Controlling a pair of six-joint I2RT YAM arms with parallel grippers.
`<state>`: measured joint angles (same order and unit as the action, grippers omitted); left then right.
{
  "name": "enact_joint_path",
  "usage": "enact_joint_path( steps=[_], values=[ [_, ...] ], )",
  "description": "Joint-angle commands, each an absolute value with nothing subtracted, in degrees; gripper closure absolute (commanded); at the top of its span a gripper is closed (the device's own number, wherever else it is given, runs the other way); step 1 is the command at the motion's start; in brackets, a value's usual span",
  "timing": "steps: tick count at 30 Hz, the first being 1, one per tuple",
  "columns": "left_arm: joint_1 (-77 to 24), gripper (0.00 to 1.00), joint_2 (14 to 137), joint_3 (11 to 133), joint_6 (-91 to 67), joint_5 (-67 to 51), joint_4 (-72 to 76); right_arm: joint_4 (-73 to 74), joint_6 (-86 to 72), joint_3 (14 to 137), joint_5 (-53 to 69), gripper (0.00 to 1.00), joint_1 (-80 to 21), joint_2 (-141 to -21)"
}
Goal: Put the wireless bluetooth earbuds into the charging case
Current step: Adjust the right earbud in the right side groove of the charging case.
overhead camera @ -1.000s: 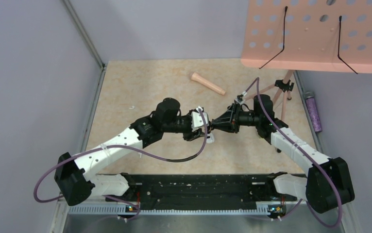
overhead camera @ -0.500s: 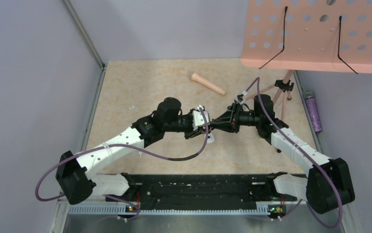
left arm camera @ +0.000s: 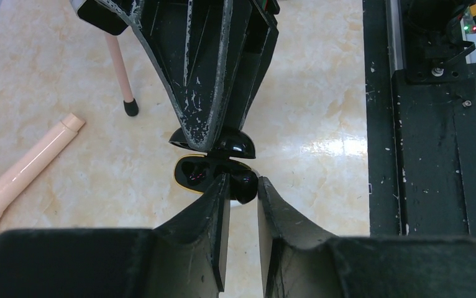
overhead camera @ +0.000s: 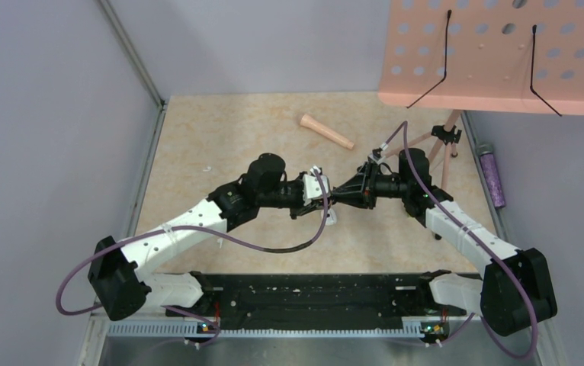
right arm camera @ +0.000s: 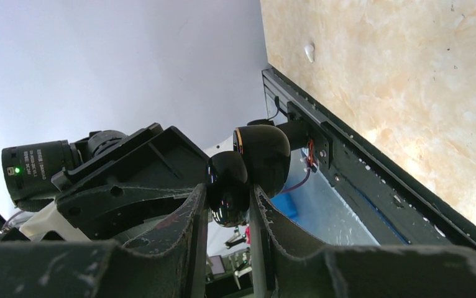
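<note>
The charging case [left arm camera: 199,174] is glossy black with an orange rim and hangs open above the table. My right gripper [right arm camera: 227,194] is shut on one rounded half of the case [right arm camera: 226,186]; the rimmed half [right arm camera: 263,155] juts out beyond it. Seen from the left wrist, the right gripper's fingers [left arm camera: 204,81] come down from the top onto the case. My left gripper [left arm camera: 242,182] faces them, shut on a small glossy black earbud [left arm camera: 245,186] at the case's mouth. No white earbud shows at the jaws. From above, both grippers [overhead camera: 330,198] meet tip to tip at mid-table.
A peach cylinder [overhead camera: 327,131] lies on the far table. The pink perforated stand [overhead camera: 495,53] overhangs the back right, one leg [left arm camera: 119,68] near the grippers. A purple tube [overhead camera: 492,177] lies at the right wall. A white speck [overhead camera: 206,168] lies left. A black rail [overhead camera: 304,297] lines the near edge.
My left jaws have narrowed onto the black earbud at the case's mouth. The left arm has edged slightly toward the right gripper, which has stayed still.
</note>
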<state>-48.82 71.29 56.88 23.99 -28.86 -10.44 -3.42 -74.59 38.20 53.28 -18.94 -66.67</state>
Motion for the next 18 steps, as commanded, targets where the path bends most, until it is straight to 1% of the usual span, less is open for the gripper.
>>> enact_joint_path(
  steps=[1,6,11,14,18],
  values=[
    [-49.04,0.77,70.78,59.26,25.17,-30.5,-9.99,-3.51,-72.33,39.58,56.1,1.0,-18.94,-65.52],
    [-49.04,0.89,70.53,59.93,26.6,-32.31,-12.28,-0.3,-68.28,41.82,58.03,1.0,-18.95,-66.82],
    [-49.04,0.92,70.26,60.12,27.31,-33.96,-13.39,2.55,-65.05,43.59,59.89,1.0,-18.97,-67.64],
    [-49.04,0.98,70.57,60.74,28.02,-34.81,-14.63,4.06,-62.93,44.43,60.85,1.0,-18.98,-67.76],
    [-49.04,1.0,71.01,61.65,28.64,-35.79,-15.62,6.02,-60.45,45.12,62.21,1.0,-18.95,-67.93]
  ],
)
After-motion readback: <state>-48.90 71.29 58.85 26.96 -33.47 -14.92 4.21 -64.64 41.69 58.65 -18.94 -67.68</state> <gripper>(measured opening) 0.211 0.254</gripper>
